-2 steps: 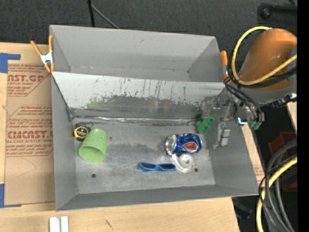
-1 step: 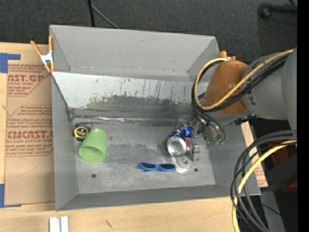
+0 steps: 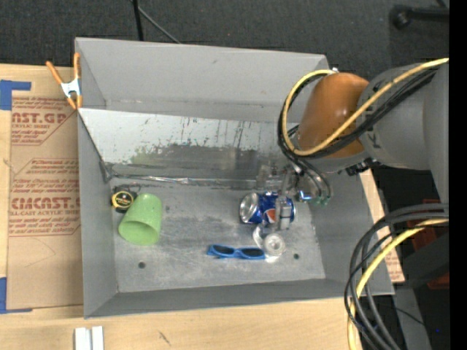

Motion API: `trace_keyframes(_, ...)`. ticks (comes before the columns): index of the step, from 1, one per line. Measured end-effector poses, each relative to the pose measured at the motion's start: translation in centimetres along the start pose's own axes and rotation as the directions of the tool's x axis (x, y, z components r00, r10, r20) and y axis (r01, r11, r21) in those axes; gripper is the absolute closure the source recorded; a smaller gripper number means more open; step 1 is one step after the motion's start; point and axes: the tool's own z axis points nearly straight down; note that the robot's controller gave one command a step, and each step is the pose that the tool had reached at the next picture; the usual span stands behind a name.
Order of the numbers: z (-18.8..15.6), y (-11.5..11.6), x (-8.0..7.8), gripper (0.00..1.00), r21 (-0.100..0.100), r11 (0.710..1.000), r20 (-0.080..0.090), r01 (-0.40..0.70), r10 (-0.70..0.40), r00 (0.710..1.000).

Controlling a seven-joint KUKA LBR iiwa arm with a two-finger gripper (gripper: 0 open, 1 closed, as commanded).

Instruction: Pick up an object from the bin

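Camera view: my pincer (image 3: 283, 195) hangs low over the crushed blue, red and silver drink can (image 3: 253, 210), right of centre in the grey metal bin (image 3: 182, 133).
I cannot tell whether it is spread or pressed together. I judge the grasp not yet made; the next move calls for closing squarely on the can.

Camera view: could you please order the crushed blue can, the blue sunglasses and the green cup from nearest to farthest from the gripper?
1. The crushed blue can, right at the gripper, right of the bin's middle.
2. The blue sunglasses, near the front wall, about centre.
3. The green cup, lying on its side at the left.
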Motion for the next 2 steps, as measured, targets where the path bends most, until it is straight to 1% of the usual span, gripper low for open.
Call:
trace_keyframes(1,0.2,-1.1,-0.3,0.0,0.001,0.997,-0.003,0.079,-0.079,0.997)
trace_keyframes(2,3.3,-1.7,0.2,0.0,0.0,0.999,-0.007,0.044,-0.044,0.999)
